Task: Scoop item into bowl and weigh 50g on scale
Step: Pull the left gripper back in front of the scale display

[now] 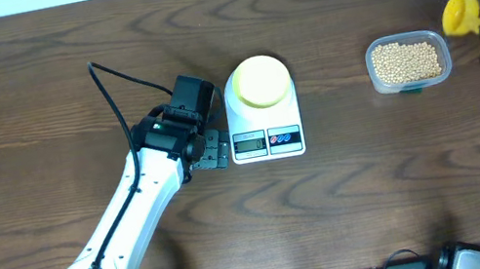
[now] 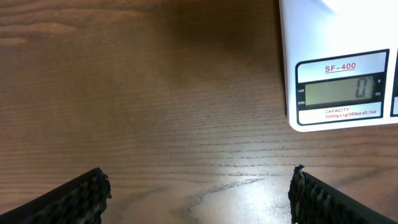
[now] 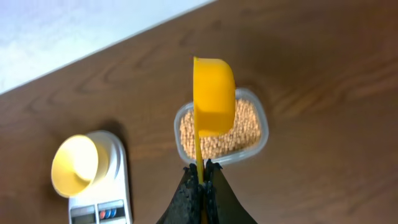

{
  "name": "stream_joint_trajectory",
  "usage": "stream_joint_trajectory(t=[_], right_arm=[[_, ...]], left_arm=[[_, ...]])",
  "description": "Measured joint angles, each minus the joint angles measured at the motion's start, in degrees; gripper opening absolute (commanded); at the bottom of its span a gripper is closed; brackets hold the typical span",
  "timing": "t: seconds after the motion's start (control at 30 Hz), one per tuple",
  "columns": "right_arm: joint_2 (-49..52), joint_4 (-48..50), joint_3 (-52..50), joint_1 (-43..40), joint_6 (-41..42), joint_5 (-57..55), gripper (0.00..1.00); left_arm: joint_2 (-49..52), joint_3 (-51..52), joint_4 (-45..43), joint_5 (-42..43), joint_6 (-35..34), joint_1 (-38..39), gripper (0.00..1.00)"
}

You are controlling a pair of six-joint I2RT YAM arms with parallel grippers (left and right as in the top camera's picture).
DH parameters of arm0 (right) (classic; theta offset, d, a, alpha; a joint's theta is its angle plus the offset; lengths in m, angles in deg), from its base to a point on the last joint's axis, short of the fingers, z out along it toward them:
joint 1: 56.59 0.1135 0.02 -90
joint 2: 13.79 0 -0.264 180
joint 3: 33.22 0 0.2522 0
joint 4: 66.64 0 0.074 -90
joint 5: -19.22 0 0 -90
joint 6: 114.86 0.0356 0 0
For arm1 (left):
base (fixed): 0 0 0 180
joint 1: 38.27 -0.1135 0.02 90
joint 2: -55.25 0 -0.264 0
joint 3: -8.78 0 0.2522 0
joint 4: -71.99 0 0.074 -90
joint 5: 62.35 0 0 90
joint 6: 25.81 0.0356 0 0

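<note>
Left fingers [image 2: 71,198] spread wide; right fingers [image 3: 185,199] clamped tight together.

The left arm [image 1: 126,219] is white with black joints, black cable [image 1: 108,88] and ribbed jaws.

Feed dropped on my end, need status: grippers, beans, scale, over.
Left gripper open beside scale, holding nothing. Right gripper shut on scoop handle, by tub of beans. Empty bowl on scale, display zero. Nothing between tub and bowl.

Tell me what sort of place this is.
Likely a robot lab bench staged for kitchen weighing: a wooden table with a white scale bearing a pale yellow bowl, a tub of beans, and the right gripper shut on a yellow scoop.
</note>
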State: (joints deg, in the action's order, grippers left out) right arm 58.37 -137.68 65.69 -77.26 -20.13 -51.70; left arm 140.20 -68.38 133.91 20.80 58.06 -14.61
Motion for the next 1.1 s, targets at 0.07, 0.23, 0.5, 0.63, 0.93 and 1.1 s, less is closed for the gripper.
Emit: stream_joint_trajectory(t=[0.07, 0.23, 0.5, 0.63, 0.93, 1.1], right_arm=[[0.04, 2.01, 0.00, 0.00, 0.00, -0.15, 0.01], [0.52, 5.09, 0.00, 0.00, -0.17, -0.52, 0.01], [3.58, 5.25, 0.00, 0.00, -0.20, -0.66, 0.01], [4.39, 5.14, 0.00, 0.00, -0.17, -0.68, 0.01], [4.39, 4.79, 0.00, 0.00, -0.20, 2.21, 0.01], [4.39, 3.23, 0.00, 0.00, -0.15, 6.51, 0.01]], left_arm=[[0.00, 0.00, -0.42, -0.02, 0.02, 0.00, 0.95], [0.00, 0.00, -5.35, -0.39, 0.17, 0.02, 0.94], [0.00, 0.00, -6.82, -0.61, 0.20, 0.00, 0.94], [0.00, 0.00, -6.84, -0.61, 0.20, 0.00, 0.94], [0.00, 0.00, -9.20, -0.26, 0.15, 0.00, 0.94], [0.00, 0.00, -9.38, 6.69, 0.15, 0.00, 0.94]])
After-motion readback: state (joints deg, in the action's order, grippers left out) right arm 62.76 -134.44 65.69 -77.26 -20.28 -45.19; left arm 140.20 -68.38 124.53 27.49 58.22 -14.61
